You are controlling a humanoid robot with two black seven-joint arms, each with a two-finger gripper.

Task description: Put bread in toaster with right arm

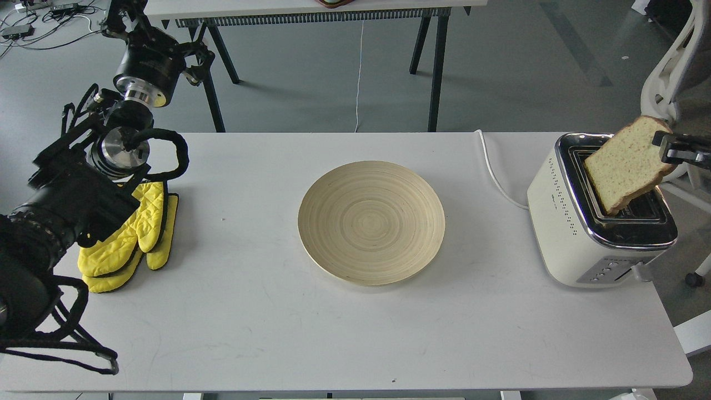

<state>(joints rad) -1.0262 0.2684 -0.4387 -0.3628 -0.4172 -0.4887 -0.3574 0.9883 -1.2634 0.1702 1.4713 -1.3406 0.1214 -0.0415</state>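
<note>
The right gripper (669, 149) comes in from the right edge. Only its black tip shows. It is pinching the top right corner of the bread (627, 164), so it is closed on the slice.

The bread is tilted. Its round top points up and to the right. Its bottom corner dips down into a slot on top of the toaster (594, 222). Most of the slice is still above the slot. I cannot tell if the bread touches the slot's sides.

The toaster is cream white with a shiny top. It sits at the right end of the table (355, 333), near the edge. It has rows of little dots on its side and small buttons on its front end. A white cord (494, 172) runs from the toaster toward the back of the table.

A round, pale plate (371, 222) sits in the middle of the table, well apart from the toaster. It has nothing on it.

Yellow mitts (130, 239) lie at the left end of the table. Part of them is hidden under the left arm (83, 183).

The left arm is black with looped cables. It reaches up and away from the table. The left gripper (119, 16) is at the top left, over the floor. It is dark and small, but it is open.
</note>
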